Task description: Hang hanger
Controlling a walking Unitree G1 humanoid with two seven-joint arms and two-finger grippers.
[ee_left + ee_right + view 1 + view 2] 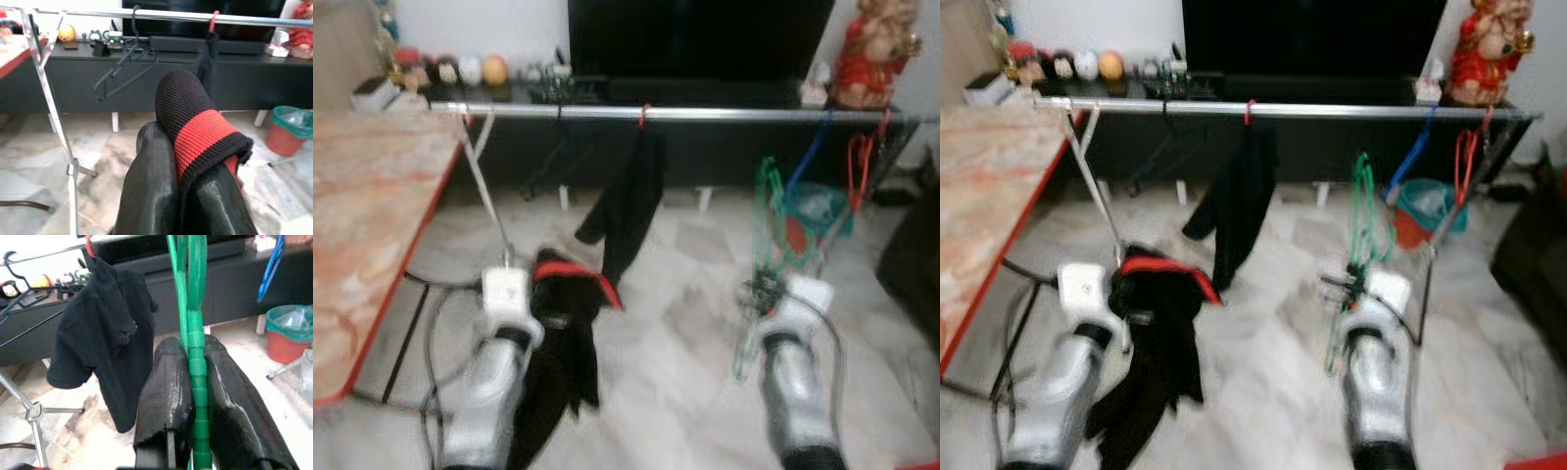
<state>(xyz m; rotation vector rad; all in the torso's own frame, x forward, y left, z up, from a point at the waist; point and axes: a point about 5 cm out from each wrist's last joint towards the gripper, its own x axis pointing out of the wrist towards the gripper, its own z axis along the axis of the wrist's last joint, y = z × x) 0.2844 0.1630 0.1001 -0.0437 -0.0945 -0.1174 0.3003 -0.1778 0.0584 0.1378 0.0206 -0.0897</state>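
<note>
My right gripper (193,345) is shut on the stem of a green plastic hanger (195,323), which stands upright above the wrist (766,220). My left gripper (182,147) is shut on a black garment with a red band (198,125); the garment hangs down from it over the floor (563,333). Ahead runs a metal clothes rail (724,115). A black shirt (631,196) hangs on a red hanger near the rail's middle. Both grippers are below the rail and short of it.
An empty black hanger (124,63) hangs left of the shirt; a blue hanger (808,157) and a red hanger (860,162) hang at the right end. A marble-topped table (362,215) is on my left. A red bin (293,129), a TV cabinet (705,93) and a red figurine (876,54) stand behind the rail.
</note>
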